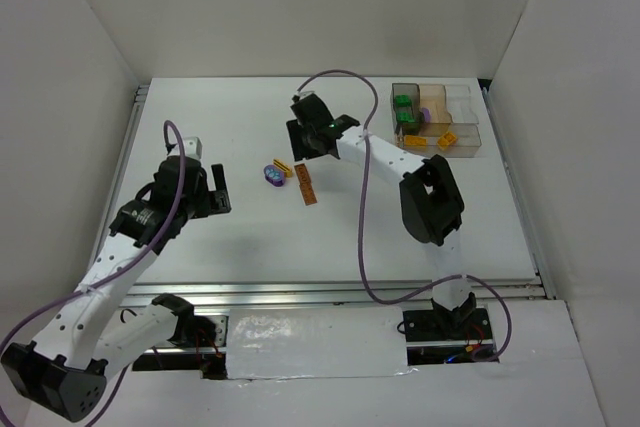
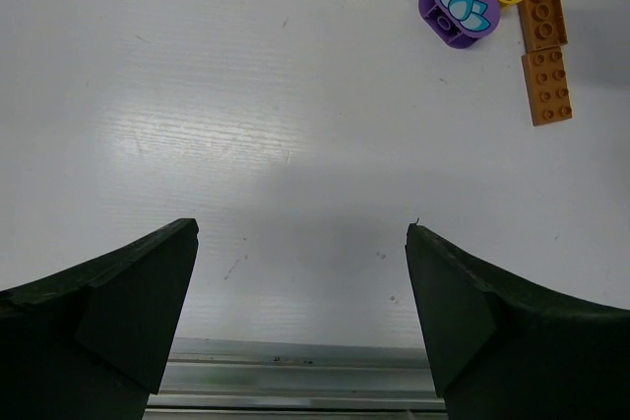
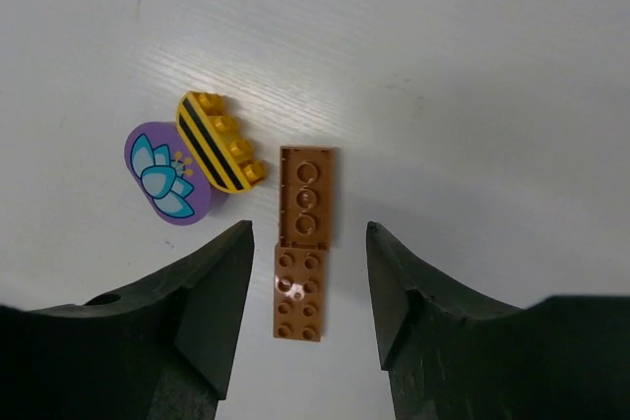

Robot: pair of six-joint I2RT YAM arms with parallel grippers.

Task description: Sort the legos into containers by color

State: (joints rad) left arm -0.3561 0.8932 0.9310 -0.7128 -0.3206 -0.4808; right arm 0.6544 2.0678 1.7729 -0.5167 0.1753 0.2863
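Two brown legos lie end to end on the white table [image 1: 250, 247]: a studded one [image 3: 298, 292] and an upside-down one [image 3: 307, 194], seen together in the top view [image 1: 307, 187]. Beside them are a round purple flower-print lego [image 3: 162, 174] [image 1: 271, 176] and a yellow black-striped lego [image 3: 219, 142] [image 1: 284, 168]. My right gripper [image 3: 309, 226] [image 1: 303, 147] is open and empty, hovering over the brown legos. My left gripper [image 2: 300, 226] [image 1: 222, 192] is open and empty, left of the group. The smoky tray [image 1: 465, 97] holds green [image 1: 403, 107], purple [image 1: 425, 115] and yellow-orange [image 1: 447, 139] legos.
White walls enclose the table on the left, back and right. A metal rail [image 2: 295, 376] runs along the table's near edge. The right arm's purple cable [image 1: 362, 217] loops over the middle of the table.
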